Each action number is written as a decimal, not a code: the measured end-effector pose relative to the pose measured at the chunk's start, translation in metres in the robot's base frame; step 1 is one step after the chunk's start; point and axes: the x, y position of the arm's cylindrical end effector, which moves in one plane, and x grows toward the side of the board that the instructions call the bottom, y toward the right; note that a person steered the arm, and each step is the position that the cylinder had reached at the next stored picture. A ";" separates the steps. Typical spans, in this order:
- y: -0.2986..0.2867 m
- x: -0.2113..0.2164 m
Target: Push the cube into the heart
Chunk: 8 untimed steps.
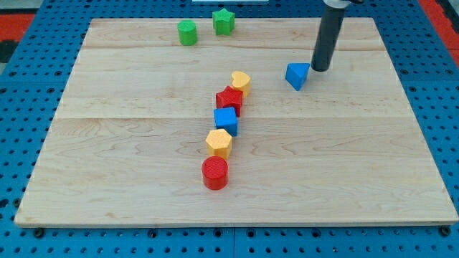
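Note:
The blue cube (225,120) sits near the board's middle, in a diagonal line of blocks. Just above it is a red star (229,98), and above that the yellow heart (241,82). The cube and the heart are apart, with the red star between them. My tip (320,69) is at the upper right of the board, just right of a blue triangle block (297,74), close to it or touching it. It is far to the right of and above the cube.
A yellow hexagon-like block (219,142) and a red cylinder (214,173) continue the line below the cube. A green cylinder (187,32) and a green star (224,21) sit near the wooden board's (107,179) top edge.

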 end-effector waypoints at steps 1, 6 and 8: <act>0.008 0.072; -0.375 0.173; -0.290 0.040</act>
